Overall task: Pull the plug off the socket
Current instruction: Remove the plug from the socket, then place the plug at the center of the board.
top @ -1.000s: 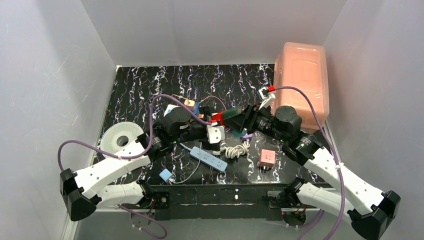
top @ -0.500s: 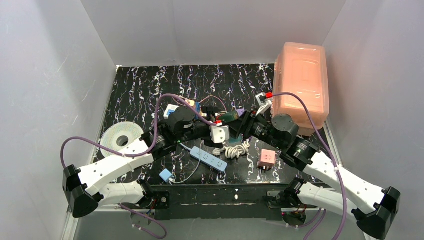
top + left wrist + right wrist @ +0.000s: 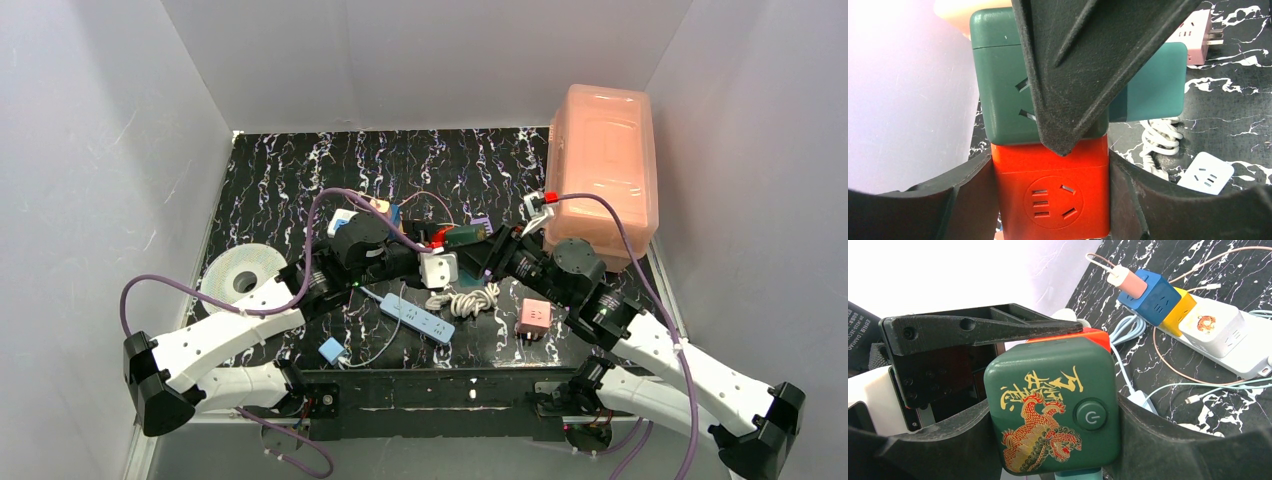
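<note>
Left wrist view first: the left hand (image 3: 1050, 172) is clamped on a red cube (image 3: 1050, 205), a finger pressed to each side, its round outlet face toward the lens. Straight up at 12 o'clock sits a green cube (image 3: 1003, 100), flush against the red one, with no gap that I can see. A black finger (image 3: 1083, 75) from the opposite side crosses over it.

Now the right wrist view: the right hand (image 3: 1053, 415) has that green cube squeezed between both fingers. Its gold dragon and power button face us, and a sliver of red peeks out behind at 1 o'clock. Out at 2 o'clock the white power strip (image 3: 1248, 350) lies flat on the counter (image 3: 1188, 405). It carries a blue cube (image 3: 1153, 292) with a pink charger (image 3: 1128, 281) stuck in it, then a yellow cube (image 3: 1180, 307) and a white cube (image 3: 1208, 322), all in a row.

From the top, the two hands meet at the middle of the counter. The power strip lies just at 11 o'clock of them, mostly hidden behind the left arm (image 3: 360, 250). There's a pink bin (image 3: 605, 150) at 2 o'clock, a light-blue strip (image 3: 417, 317) and a coiled white cord (image 3: 465, 298) at 6, and a white reel (image 3: 240, 275) at 9.
</note>
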